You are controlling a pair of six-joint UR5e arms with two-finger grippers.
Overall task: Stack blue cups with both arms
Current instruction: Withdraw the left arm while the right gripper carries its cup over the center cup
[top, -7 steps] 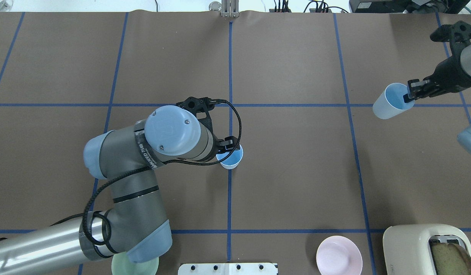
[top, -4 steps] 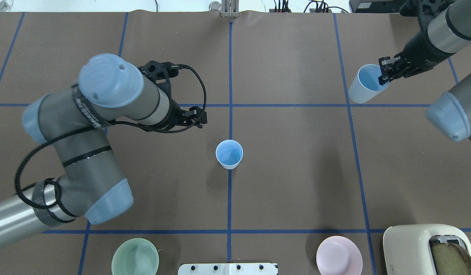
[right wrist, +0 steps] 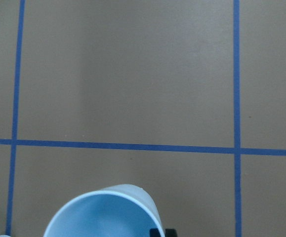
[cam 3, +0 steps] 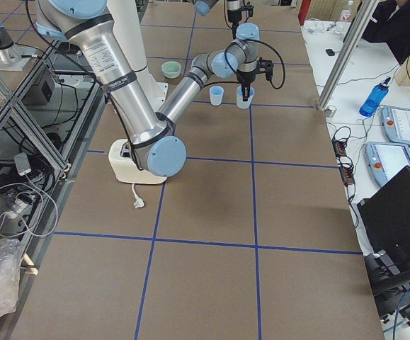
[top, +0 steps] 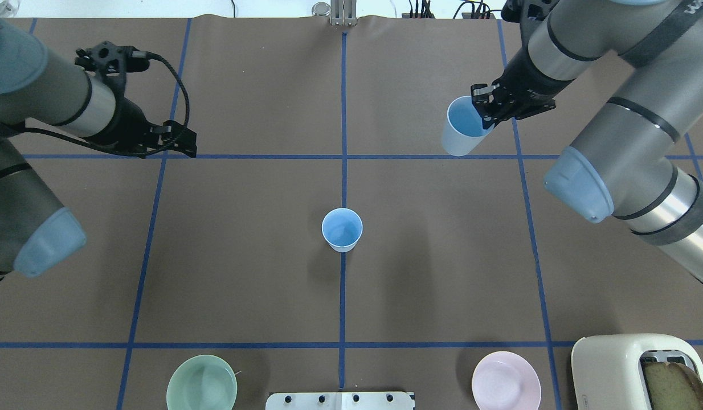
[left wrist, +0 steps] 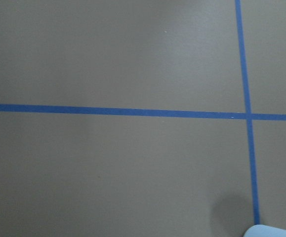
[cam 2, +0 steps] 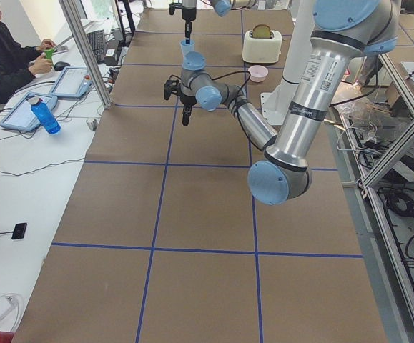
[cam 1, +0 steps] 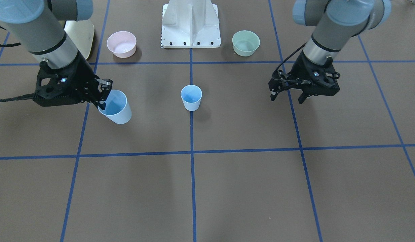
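One blue cup (top: 342,229) stands upright alone at the table's centre, also in the front view (cam 1: 191,97). My right gripper (top: 483,108) is shut on the rim of the second blue cup (top: 462,134), which hangs tilted above the table to the right of the centre cup. The front view shows that gripper (cam 1: 105,89) on the same cup (cam 1: 115,107), and its rim fills the bottom of the right wrist view (right wrist: 103,217). My left gripper (top: 180,139) is open and empty at the far left, well away from the centre cup, with its fingers spread in the front view (cam 1: 288,96).
A mint-green bowl (top: 201,382) and a pink bowl (top: 506,380) sit at the near edge on either side of the white pedestal base (top: 340,400). A cream toaster (top: 642,370) holding bread stands at the near right corner. Blue tape lines grid the brown table.
My left gripper let go of the centre cup and drew back to the far left. My right arm carried its cup leftward, toward the table's middle.
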